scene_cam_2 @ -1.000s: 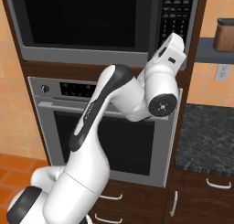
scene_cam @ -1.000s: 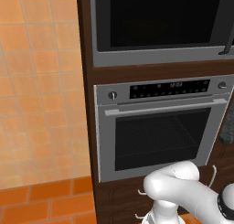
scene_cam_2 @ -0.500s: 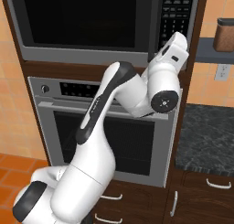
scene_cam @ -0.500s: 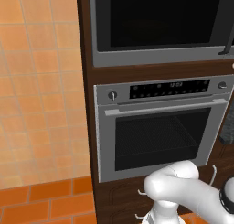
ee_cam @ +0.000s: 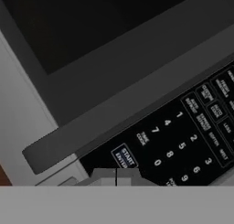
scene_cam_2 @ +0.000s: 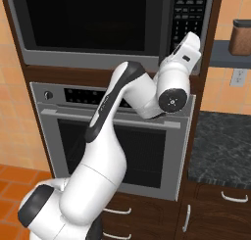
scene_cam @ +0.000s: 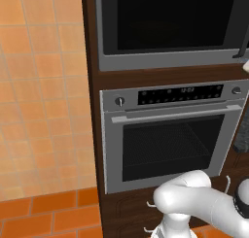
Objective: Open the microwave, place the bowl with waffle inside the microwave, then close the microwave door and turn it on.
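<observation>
The microwave (scene_cam: pixel 170 28) is built in above the oven, and its black glass microwave door (scene_cam_2: pixel 88 18) is closed, the dark handle (ee_cam: pixel 128 104) lying flat against the front. My gripper (scene_cam_2: pixel 191 40) is up at the microwave's keypad (scene_cam_2: pixel 188 11) on the right side. In the hand view the two fingertips (ee_cam: pixel 116 176) are pressed together, shut on nothing, just below the START button (ee_cam: pixel 124 158) and very close to the panel. The bowl with waffle is hidden from view.
A silver oven (scene_cam: pixel 170 135) with knobs and a bar handle sits under the microwave. To the right are a dark stone counter (scene_cam_2: pixel 220 141), drawers (scene_cam_2: pixel 230 197) below it and a brown canister (scene_cam_2: pixel 241 36) on a shelf. An orange tile wall (scene_cam: pixel 44 110) stands to the left.
The arm's elbow has risen and swung right, and the hand has edged slightly closer to the keypad. The door stays closed.
</observation>
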